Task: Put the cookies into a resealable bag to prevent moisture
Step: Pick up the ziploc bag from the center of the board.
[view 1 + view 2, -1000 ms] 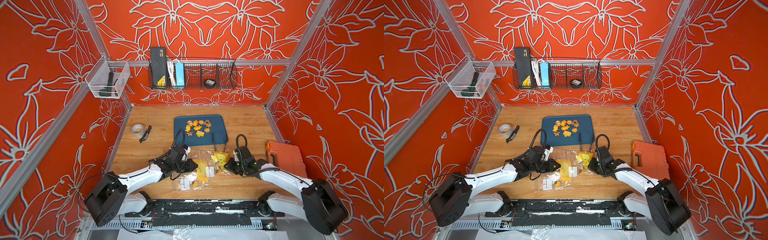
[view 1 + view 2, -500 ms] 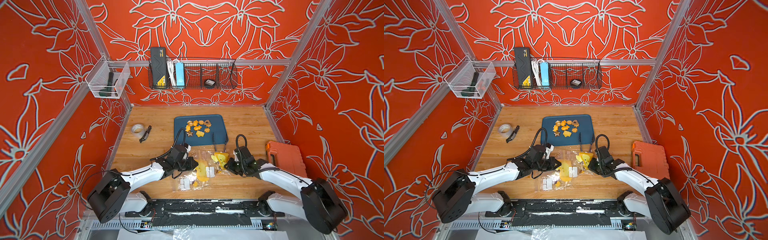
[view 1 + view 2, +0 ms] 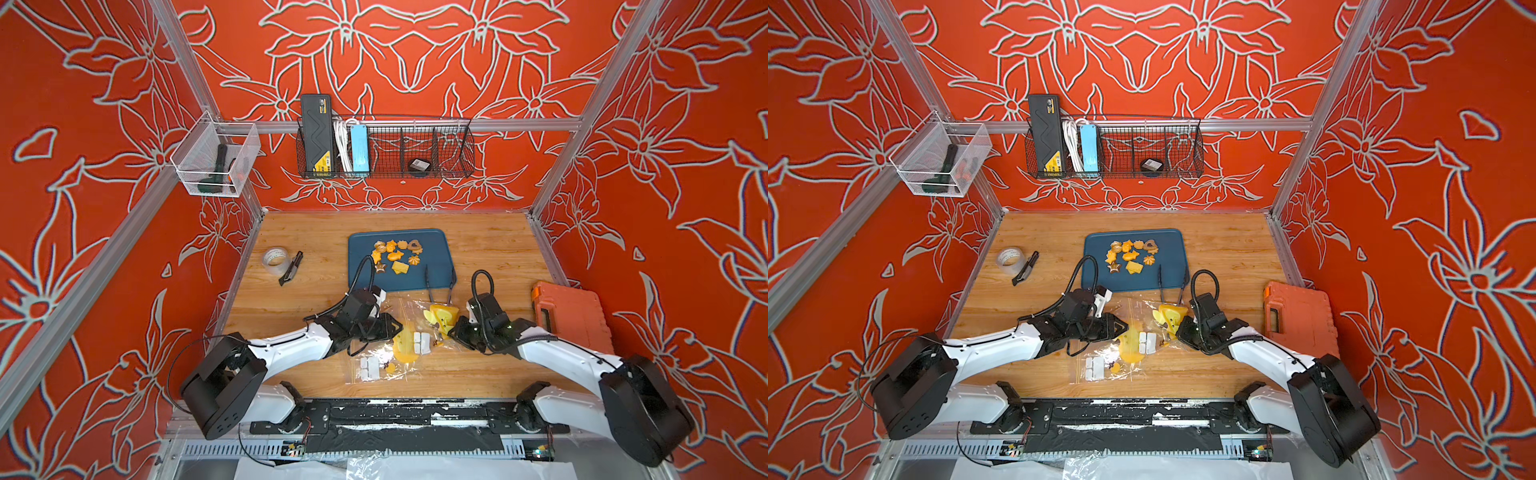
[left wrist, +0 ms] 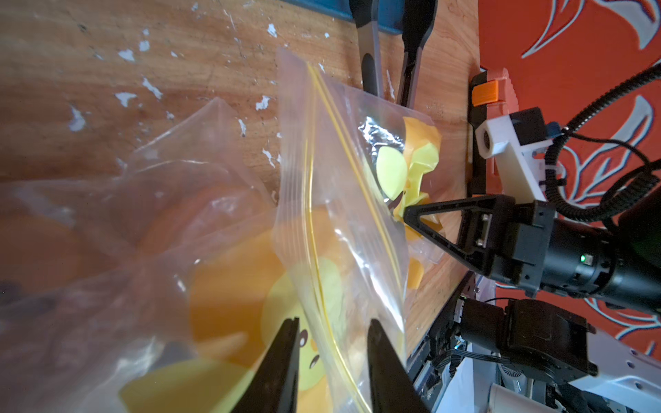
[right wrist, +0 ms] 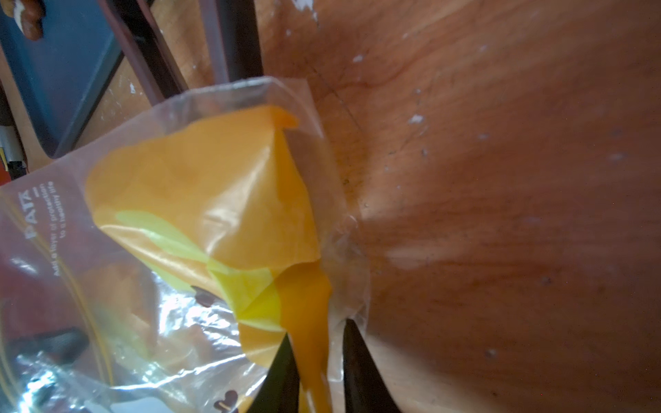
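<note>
Closest, my right claw [image 5: 316, 330] is clamped on a crumpled corner of the clear plastic zip bag with an orange-and-yellow cartoon print [image 5: 200, 168]. White lettering on it reads "Add a layer of protection to a healthy life" beside a bolder word like "PATA". My left claw [image 4: 332, 321] stands parted around that bag's yellow zip strip, pinching nothing. Beyond, black tongs [image 4: 370, 60] reach from the wooden surface [image 3: 311, 232] onto the rectangular blue tray [image 3: 436, 245], where the small orange, yellow and brown cookies [image 3: 397, 255] sit clustered.
</note>
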Action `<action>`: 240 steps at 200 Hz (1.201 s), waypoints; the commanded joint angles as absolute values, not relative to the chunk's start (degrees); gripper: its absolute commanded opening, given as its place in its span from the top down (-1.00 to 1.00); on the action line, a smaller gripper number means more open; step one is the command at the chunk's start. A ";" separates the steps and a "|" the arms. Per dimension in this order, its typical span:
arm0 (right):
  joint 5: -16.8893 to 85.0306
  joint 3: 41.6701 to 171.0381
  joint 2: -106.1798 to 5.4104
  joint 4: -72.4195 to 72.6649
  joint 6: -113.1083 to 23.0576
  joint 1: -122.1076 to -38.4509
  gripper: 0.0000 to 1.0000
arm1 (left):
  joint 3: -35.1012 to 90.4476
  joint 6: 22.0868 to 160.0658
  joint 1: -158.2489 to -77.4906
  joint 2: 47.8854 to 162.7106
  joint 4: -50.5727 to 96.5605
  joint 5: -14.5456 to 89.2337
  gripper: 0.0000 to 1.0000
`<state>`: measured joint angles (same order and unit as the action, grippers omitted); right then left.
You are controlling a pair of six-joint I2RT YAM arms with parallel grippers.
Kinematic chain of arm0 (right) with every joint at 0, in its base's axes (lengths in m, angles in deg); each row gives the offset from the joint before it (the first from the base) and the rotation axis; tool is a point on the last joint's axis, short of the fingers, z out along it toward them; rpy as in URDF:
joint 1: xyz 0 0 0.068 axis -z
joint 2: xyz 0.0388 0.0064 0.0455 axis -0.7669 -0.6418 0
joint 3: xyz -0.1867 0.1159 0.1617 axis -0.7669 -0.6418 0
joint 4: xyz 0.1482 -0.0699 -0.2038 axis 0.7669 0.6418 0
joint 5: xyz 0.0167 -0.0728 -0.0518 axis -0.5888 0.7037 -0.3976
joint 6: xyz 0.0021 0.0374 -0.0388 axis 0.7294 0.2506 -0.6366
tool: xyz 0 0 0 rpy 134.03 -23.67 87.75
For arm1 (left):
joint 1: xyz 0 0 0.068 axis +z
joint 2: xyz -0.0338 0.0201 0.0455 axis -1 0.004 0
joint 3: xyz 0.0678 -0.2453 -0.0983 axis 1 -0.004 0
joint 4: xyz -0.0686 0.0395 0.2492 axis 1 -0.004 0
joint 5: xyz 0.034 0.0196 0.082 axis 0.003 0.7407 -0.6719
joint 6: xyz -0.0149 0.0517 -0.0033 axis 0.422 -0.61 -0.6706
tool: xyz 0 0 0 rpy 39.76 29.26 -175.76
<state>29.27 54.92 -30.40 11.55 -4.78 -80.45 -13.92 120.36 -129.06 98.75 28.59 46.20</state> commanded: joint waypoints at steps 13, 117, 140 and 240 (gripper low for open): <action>28.76 53.27 -30.44 8.39 -0.21 -80.08 0.58 | -14.17 122.82 -130.03 99.66 32.60 46.74 0.38; 29.24 50.06 -27.88 2.71 7.20 -80.05 0.71 | -15.37 126.68 -130.99 100.22 38.34 47.45 0.60; 28.37 50.20 -28.14 1.96 7.03 -80.13 0.70 | -15.35 126.59 -131.00 100.81 38.32 47.48 0.63; 28.59 52.81 -24.52 4.61 0.10 -80.10 0.20 | -12.46 124.83 -131.43 97.75 34.06 44.40 1.00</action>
<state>28.77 50.38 -27.08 2.35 6.08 -80.43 -14.36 126.15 -131.11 100.89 36.44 46.70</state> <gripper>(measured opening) 0.256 0.048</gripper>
